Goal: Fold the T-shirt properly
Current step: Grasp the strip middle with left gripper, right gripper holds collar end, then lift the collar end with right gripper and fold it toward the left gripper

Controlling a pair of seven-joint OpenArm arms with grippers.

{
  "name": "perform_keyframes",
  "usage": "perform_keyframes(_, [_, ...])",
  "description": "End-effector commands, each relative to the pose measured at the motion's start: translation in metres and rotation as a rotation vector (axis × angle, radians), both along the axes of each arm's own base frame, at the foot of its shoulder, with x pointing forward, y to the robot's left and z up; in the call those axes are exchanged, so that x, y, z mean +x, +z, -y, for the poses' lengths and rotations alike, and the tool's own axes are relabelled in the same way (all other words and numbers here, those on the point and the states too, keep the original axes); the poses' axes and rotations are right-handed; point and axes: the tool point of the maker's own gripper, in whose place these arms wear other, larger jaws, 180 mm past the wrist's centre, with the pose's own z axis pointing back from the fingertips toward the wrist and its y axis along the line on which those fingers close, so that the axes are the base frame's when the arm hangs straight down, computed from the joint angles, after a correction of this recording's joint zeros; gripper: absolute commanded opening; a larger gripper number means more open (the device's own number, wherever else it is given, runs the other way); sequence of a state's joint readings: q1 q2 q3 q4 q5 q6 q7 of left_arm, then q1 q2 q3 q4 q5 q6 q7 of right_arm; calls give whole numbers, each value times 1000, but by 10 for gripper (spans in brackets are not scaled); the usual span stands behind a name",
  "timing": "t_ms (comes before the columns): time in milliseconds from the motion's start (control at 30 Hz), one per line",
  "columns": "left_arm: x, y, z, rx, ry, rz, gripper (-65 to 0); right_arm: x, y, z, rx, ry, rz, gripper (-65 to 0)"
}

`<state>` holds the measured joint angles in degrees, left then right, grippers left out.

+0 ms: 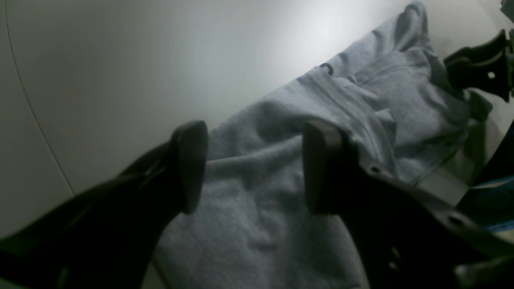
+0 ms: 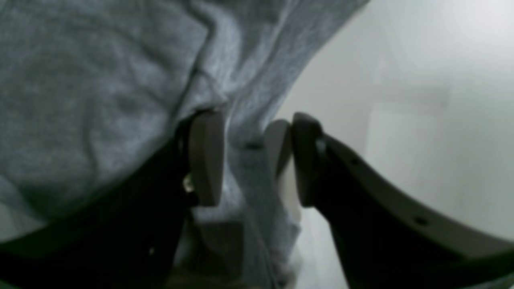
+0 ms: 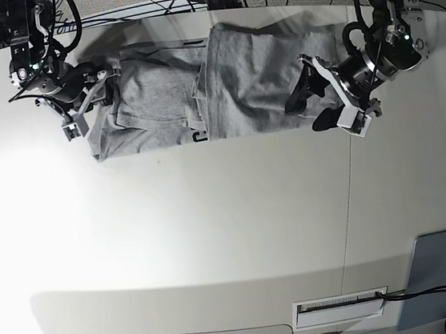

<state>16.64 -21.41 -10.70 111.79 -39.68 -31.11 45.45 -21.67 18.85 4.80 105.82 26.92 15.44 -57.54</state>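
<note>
The grey T-shirt (image 3: pixel 238 85) lies partly folded along the table's far side, a bit of black lettering (image 3: pixel 197 135) showing at its front edge. At the shirt's right end my left gripper (image 3: pixel 304 116) stands partly open. In the left wrist view this left gripper (image 1: pixel 253 168) hovers over rumpled cloth (image 1: pixel 249 224) and grips nothing. My right gripper (image 3: pixel 90 100) is at the shirt's left end. In the right wrist view the right gripper (image 2: pixel 255 158) has its jaws parted, and a fold of the shirt (image 2: pixel 245 132) runs between them.
Cables (image 3: pixel 148 6) trail behind the white table's (image 3: pixel 214 232) far edge. A grey-blue board (image 3: pixel 440 271) lies at the front right, next to a slotted vent (image 3: pixel 339 305). The other arm's black gripper (image 1: pixel 482 68) shows at the far end in the left wrist view.
</note>
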Motion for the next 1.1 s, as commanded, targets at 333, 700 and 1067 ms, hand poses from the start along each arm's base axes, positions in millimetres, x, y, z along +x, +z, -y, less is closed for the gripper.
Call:
perform_keyframes(333, [3,6,-1,4,12,21,-275,34,85,-8,-136,91,279,-369])
perform_keyframes(700, [4,6,-2,-2,31,14,-275,4,70,3,-216,96,213,-246])
perform_keyframes(1067, [1,3,-2,-3,31,2,-275,-5,46,14,-11,-117,89,-246])
